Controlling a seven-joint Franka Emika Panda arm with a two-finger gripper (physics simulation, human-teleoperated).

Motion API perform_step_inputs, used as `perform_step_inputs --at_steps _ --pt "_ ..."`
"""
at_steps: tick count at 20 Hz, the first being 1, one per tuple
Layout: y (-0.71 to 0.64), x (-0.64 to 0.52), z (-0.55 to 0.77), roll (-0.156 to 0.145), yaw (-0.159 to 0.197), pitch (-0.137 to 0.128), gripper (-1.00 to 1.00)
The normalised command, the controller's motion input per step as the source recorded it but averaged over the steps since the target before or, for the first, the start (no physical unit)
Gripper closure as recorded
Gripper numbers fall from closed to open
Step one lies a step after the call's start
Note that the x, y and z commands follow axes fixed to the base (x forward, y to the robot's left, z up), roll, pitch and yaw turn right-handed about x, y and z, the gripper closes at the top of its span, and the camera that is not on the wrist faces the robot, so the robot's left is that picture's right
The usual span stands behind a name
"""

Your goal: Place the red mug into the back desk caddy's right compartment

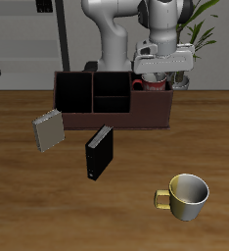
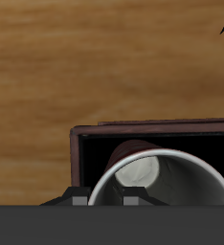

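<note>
Wooden table [image 1: 28, 206] carries the caddy [image 1: 82, 93] at the back. The pincer [image 1: 158, 80] hangs over its right compartment [image 2: 95, 144], open at the red mug [image 1: 152, 83], rim showing pale in the wrist view. The mug already sits inside that compartment, so the coming move looks like the pincer backing away.

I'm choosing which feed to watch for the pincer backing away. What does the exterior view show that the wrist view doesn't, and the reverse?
Only the exterior view shows the yellowish-cream mug, the whole small upright black box, a grey block and the caddy's black-walled sections. Only the wrist view looks down into the red mug with its grey inside. Both show the back desk caddy, the table and the mug at the right compartment.
</note>
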Motion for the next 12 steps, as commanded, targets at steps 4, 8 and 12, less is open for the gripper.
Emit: perform_step_inputs --at_steps 4,8,12 --pt "-0.14 0.08 -0.08 -0.034 -0.006 0.009 -1.00" --pt "-0.04 0.05 -0.04 -0.004 -0.015 0.011 -1.00" --pt "-0.02 0.03 -0.04 0.001 -0.013 0.005 -1.00"
